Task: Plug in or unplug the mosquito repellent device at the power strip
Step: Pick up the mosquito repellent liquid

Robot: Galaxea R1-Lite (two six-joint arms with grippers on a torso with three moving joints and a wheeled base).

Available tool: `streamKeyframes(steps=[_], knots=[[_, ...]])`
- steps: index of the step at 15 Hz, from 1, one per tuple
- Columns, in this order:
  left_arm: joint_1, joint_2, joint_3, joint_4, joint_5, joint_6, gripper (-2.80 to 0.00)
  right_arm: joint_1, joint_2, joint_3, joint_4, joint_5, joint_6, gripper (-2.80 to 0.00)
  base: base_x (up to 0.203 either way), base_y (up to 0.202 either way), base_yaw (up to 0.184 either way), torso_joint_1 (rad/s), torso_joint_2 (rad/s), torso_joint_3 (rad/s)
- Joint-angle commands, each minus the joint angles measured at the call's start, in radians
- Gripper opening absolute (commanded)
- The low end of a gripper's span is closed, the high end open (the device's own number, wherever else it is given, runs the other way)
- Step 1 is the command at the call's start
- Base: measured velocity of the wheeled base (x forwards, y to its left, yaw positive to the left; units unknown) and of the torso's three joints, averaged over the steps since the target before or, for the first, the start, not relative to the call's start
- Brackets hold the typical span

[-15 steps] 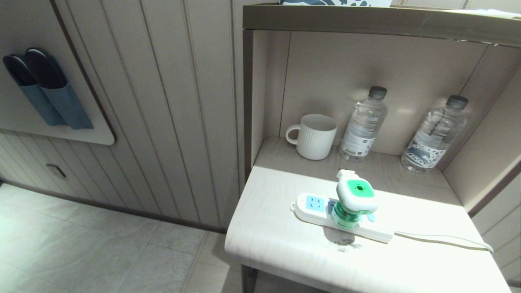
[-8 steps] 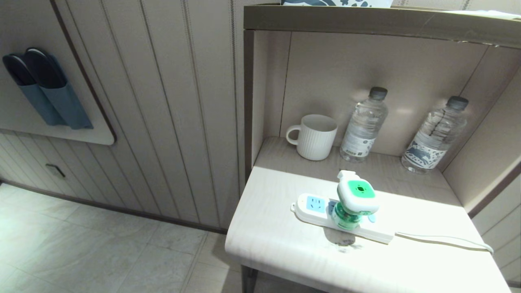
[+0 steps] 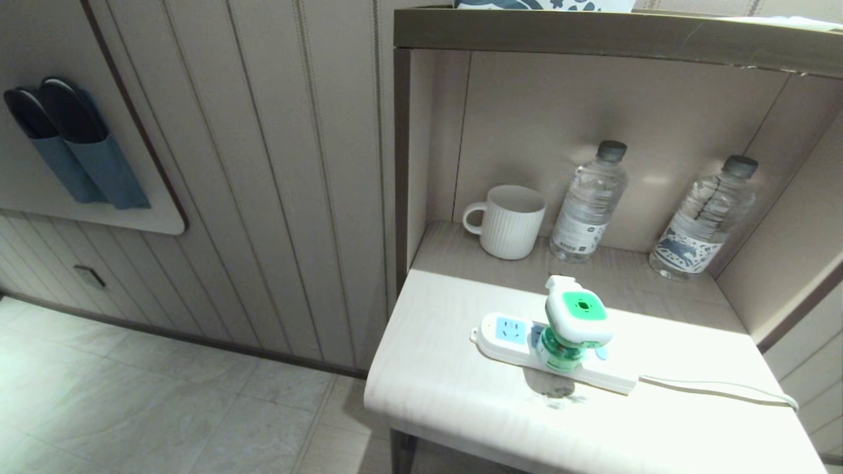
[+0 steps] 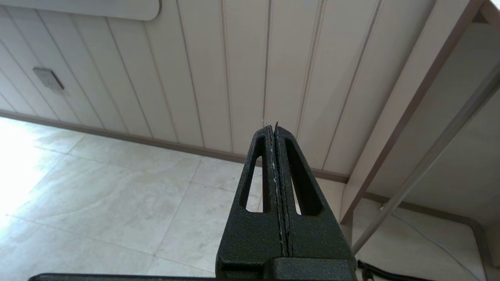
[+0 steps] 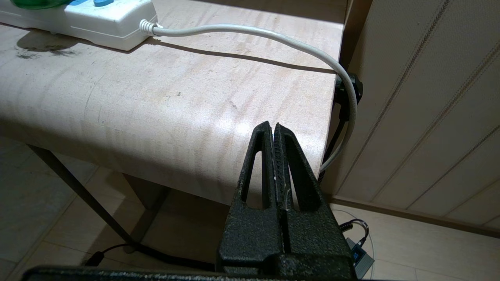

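The mosquito repellent device (image 3: 574, 324), white with a green top and a green liquid bottle, stands plugged into the white power strip (image 3: 507, 334) on the light wooden table (image 3: 448, 395). The strip's end (image 5: 105, 23) and thin white cord (image 5: 273, 37) also show in the right wrist view. My right gripper (image 5: 272, 127) is shut and empty, held low before the table's front edge, well short of the strip. My left gripper (image 4: 272, 128) is shut and empty over the floor, left of the table. Neither arm shows in the head view.
A white mug (image 3: 508, 220) and two clear water bottles (image 3: 588, 201) (image 3: 703, 217) stand in the alcove behind the strip. A shelf (image 3: 593, 33) overhangs the alcove. The cord (image 3: 718, 390) drops off the table's right edge beside the panelled wall (image 5: 422, 117). Cables and a small adapter (image 5: 357, 255) lie on the floor.
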Motion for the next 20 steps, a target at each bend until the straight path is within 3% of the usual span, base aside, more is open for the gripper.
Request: streamKeyframes(steps=[1,4,10,17,20], knots=[[0.000,0.001,0.000,0.000,0.000,0.000,-2.80,0.000,0.000,0.000,0.000,-0.001,0.000,-2.80,0.000,0.000,0.000,0.000,0.00,0.000],[0.000,0.001,0.000,0.000,0.000,0.000,-2.80,0.000,0.000,0.000,0.000,-0.001,0.000,-2.80,0.002,0.001,-0.019,0.000,0.00,0.001],[0.000,0.001,0.000,0.000,0.000,0.000,-2.80,0.000,0.000,-0.001,0.000,0.001,0.000,-2.80,0.000,0.004,-0.141,0.002,0.00,0.004],[0.000,0.001,0.000,0.000,0.000,0.000,-2.80,-0.001,0.000,-0.001,-0.001,0.002,-0.011,-2.80,0.000,0.000,0.000,0.000,0.00,0.000],[0.000,0.001,0.000,0.000,0.000,0.000,-2.80,0.000,0.000,-0.084,0.037,0.017,-0.013,-2.80,0.000,0.000,0.000,0.000,0.00,0.000]])
